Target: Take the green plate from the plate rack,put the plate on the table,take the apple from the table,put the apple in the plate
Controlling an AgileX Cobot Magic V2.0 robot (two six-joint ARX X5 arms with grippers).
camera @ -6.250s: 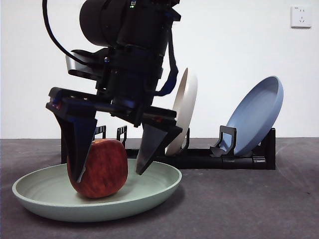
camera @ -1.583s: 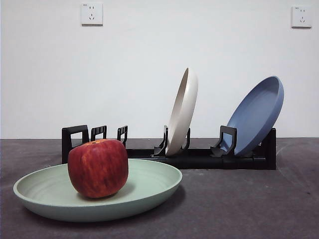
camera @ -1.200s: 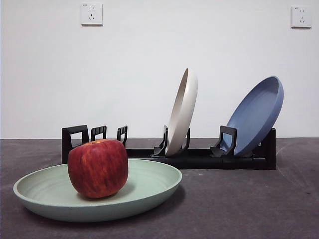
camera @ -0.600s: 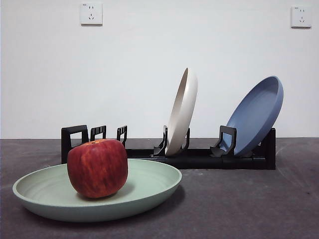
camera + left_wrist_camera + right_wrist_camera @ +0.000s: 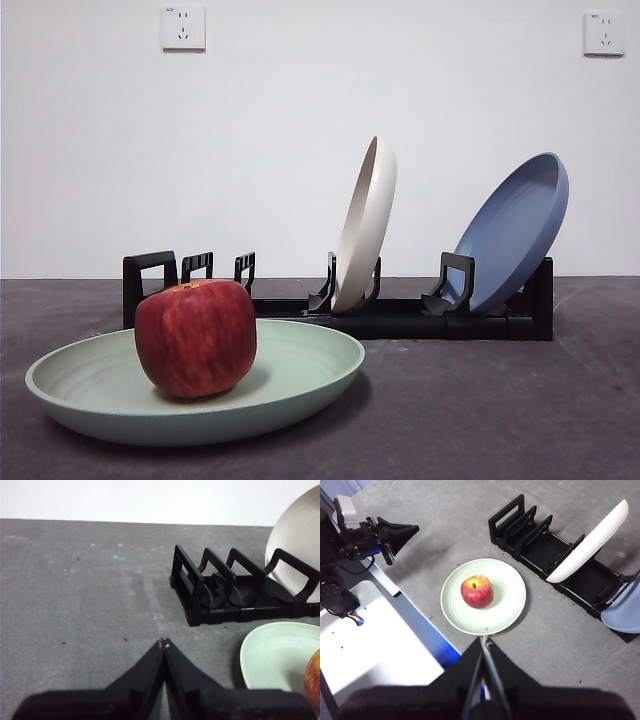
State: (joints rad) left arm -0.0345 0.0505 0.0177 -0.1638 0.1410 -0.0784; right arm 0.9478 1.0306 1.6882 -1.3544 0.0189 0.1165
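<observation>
We see a cream-white plate (image 5: 366, 226) leaning nearly upright, a blue plate (image 5: 514, 232) tilted beside it, two wall sockets (image 5: 183, 27) on the white wall (image 5: 280, 120)

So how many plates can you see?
3. The green plate lies on the table holding the apple. The cream plate and blue plate stand in the plate rack.

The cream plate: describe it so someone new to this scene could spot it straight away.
Find the long black plate rack at the back of the table. Two plates stand in its slots; the cream plate is the nearly upright one near the middle. Its neighbour, the blue plate, leans back at the rack's end, and the green plate lies flat holding the apple.
</observation>
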